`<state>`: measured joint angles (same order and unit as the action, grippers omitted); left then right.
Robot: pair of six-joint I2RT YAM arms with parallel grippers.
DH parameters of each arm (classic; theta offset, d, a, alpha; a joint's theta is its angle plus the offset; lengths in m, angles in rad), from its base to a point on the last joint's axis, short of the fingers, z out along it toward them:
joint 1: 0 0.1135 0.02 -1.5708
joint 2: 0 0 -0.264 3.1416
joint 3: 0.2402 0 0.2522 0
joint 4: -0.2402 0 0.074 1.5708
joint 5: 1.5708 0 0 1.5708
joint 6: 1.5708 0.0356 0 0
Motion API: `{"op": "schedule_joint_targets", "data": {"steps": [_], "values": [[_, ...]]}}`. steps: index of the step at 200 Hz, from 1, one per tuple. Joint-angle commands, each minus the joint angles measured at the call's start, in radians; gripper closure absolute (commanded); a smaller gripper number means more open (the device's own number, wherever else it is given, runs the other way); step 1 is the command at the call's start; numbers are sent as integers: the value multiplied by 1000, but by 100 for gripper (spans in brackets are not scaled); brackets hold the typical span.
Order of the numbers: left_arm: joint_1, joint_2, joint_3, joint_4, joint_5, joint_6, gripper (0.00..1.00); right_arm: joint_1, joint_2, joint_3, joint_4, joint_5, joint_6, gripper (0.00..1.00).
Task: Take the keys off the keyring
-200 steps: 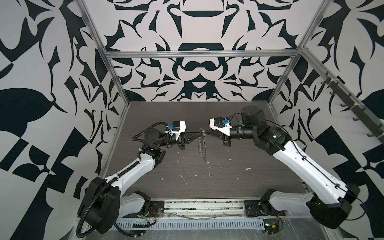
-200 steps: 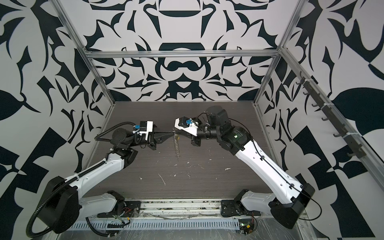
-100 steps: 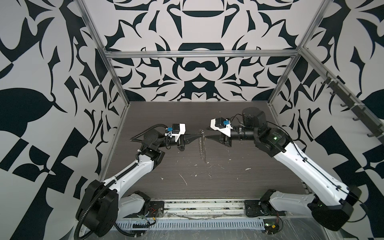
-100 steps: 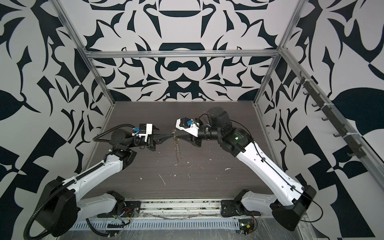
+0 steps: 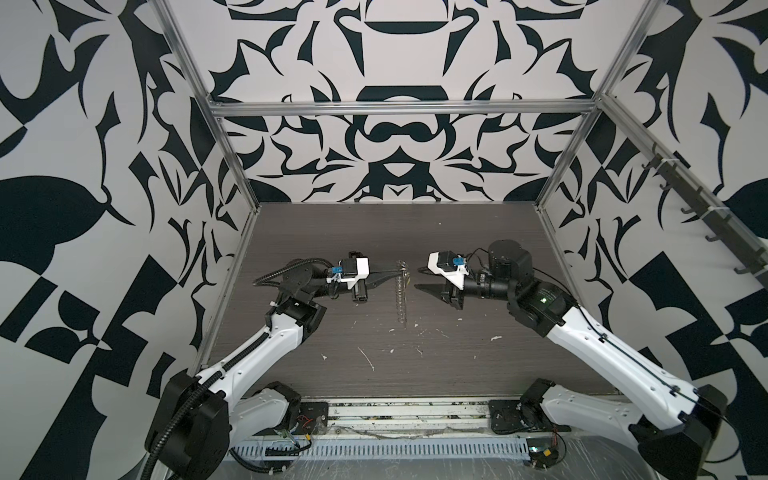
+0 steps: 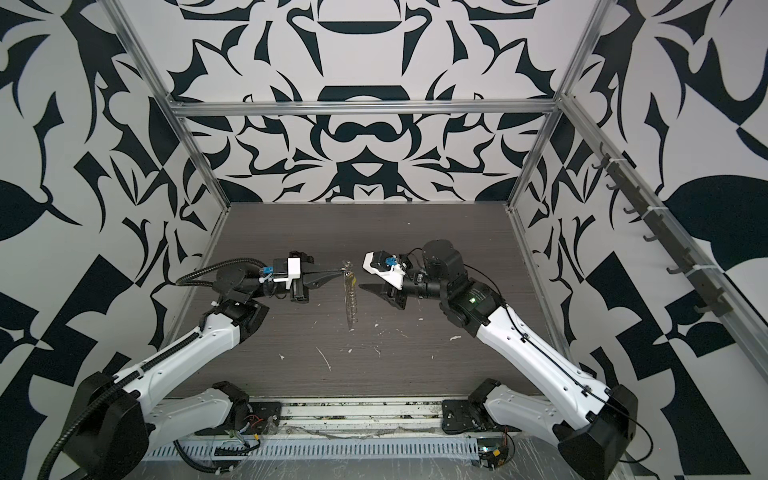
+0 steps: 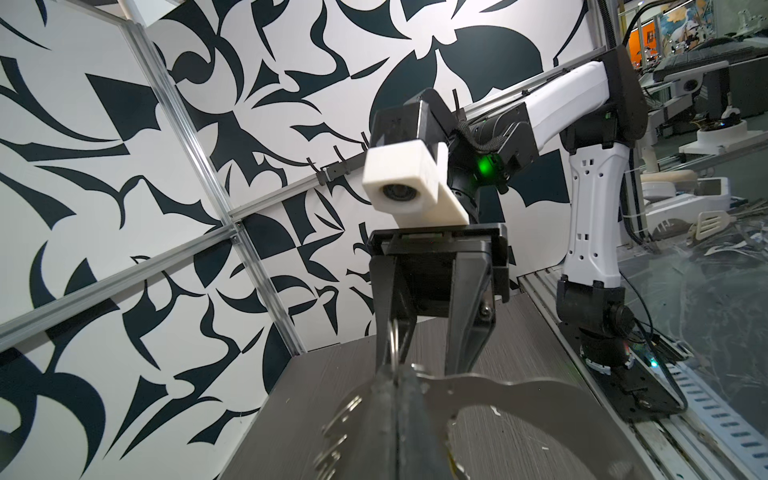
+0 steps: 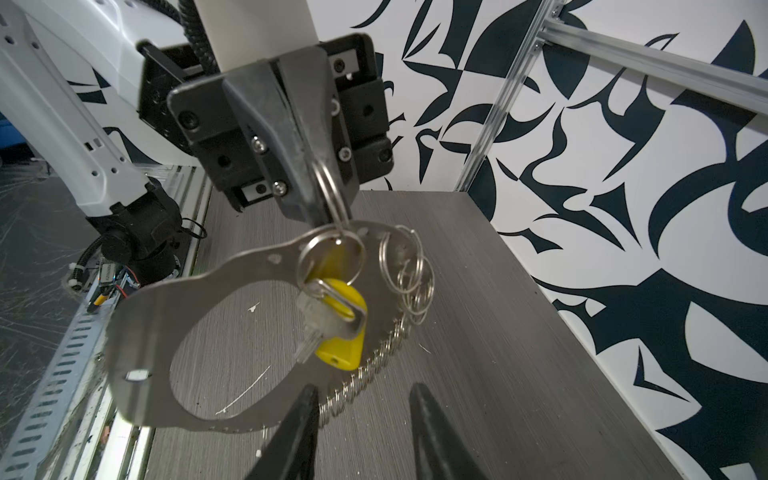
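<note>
The left tool [image 8: 322, 210] clamps keyring [image 8: 137, 307] — keys [image 8: 338, 353] dangling; right tool [image 8: 363, 390] gapes.

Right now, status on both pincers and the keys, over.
Left pincer shut on keyring, held up. Right pincer open, empty, facing it. Keys on keyring, not yet off; chain dangling. Nothing in the way.
</note>
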<state>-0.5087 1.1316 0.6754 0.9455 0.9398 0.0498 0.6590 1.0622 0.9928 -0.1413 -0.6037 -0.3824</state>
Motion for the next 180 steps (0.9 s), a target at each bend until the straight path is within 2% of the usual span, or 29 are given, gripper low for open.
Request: {"op": "schedule_joint_targets", "data": {"steps": [1,55,103,124,158,180], "values": [[6,-18,-15,21,9,9,100,18,-5,-5,166,-35,67,60],[6,-10,-10,42,7,-32,100,49,26,12,195,-49,77,61],[5,8,-20,116,-4,-105,100,77,55,13,213,-41,80,66],[6,22,-24,157,-8,-136,100,81,56,15,218,-33,80,74],[6,38,-28,191,-21,-159,100,81,44,30,169,-11,70,99],[9,44,-26,207,-23,-175,100,81,19,42,106,17,38,100]]}}
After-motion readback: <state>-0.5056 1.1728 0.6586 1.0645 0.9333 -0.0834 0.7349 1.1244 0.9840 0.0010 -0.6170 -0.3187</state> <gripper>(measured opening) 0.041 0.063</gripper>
